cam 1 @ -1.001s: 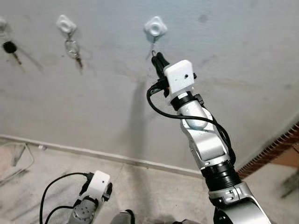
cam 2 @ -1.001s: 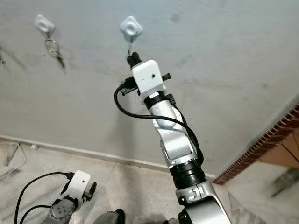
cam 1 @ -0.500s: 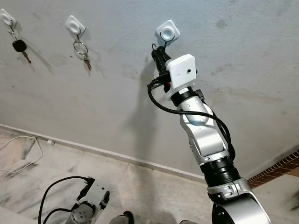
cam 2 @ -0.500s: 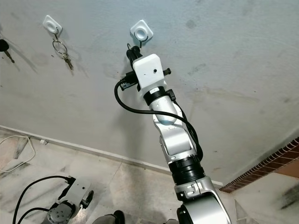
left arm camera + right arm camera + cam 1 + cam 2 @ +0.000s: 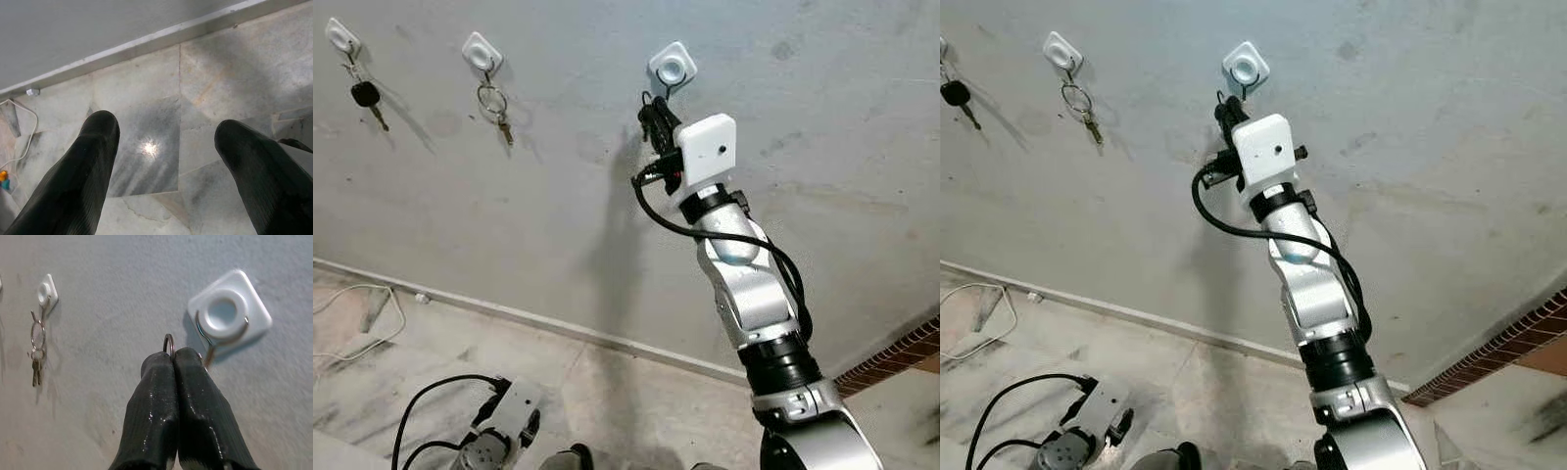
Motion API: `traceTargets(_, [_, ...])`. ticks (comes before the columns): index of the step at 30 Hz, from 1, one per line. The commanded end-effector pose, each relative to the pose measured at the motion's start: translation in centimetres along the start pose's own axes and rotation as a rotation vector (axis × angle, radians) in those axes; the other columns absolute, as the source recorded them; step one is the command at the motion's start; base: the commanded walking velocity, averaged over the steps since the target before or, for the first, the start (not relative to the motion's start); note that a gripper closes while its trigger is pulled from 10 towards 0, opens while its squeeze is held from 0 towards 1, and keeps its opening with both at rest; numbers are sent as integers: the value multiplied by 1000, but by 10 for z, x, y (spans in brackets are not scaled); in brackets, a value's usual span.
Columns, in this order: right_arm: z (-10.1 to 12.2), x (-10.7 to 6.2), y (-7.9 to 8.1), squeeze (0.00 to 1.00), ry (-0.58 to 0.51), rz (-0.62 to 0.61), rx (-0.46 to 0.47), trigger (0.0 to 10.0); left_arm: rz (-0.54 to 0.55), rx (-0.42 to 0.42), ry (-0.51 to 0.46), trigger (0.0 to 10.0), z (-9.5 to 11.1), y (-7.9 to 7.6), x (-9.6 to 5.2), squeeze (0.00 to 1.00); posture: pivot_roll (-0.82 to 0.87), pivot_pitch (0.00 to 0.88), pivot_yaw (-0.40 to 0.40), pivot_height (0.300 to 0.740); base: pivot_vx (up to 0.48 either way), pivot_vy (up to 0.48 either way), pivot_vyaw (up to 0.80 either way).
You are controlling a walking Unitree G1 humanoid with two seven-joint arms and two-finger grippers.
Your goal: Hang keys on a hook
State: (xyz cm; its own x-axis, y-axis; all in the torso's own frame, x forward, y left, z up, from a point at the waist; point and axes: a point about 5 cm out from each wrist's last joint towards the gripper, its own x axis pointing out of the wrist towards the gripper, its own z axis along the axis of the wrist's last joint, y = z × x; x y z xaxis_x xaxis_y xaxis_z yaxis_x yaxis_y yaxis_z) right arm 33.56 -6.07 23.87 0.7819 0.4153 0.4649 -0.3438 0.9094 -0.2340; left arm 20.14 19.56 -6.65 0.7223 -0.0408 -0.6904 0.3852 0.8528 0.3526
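A: In the left eye view, the right claw (image 5: pixel 651 110) is raised against the grey wall (image 5: pixel 822 117), just below the white hook (image 5: pixel 673 69) at about 7 o'clock from it. At 9 o'clock along the wall, two more hooks carry a key ring (image 5: pixel 493 102) and a black-headed key (image 5: pixel 366 95).

B: And the left claw (image 5: pixel 1121 423) in the right eye view?

A: It hangs idle near the marble floor (image 5: pixel 1224 392); a white cable (image 5: pixel 979 313) lies by the skirting.

B: The left wrist view?

A: Its fingers (image 5: pixel 78 181) stand wide apart over marble tiles, holding nothing.

B: The right wrist view?

A: The fingers (image 5: pixel 156 401) are pressed together on a metal ring (image 5: pixel 168 343), the keys' ring by the look of it, which is beside the hook's wire loop, not yet over it.

B: The risk?

A: Probably the ring sliding past the wire tip, or slipping from so shallow a pinch and dropping to the floor.
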Motion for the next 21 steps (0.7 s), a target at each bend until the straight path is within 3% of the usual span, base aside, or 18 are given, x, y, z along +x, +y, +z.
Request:
traceTargets(1, [6, -3, 1, 0, -26, 11, 6, 10000, -8, 14, 38, 10000, -11, 1, -4, 0, -21, 153, 73, 740, 0, 0, 0])
traceTargets(9, [3, -16, 0, 0, -6, -11, 16, 10000, -14, 35, 46, 10000, -12, 3, -4, 0, -34, 154, 82, 740, 0, 0, 0])
traceTargets(21, [10, -9, 3, 0, -30, 46, 32, 10000, -32, 75, 47, 10000, -11, 1, -3, 0, -30, 150, 86, 740, 0, 0, 0])
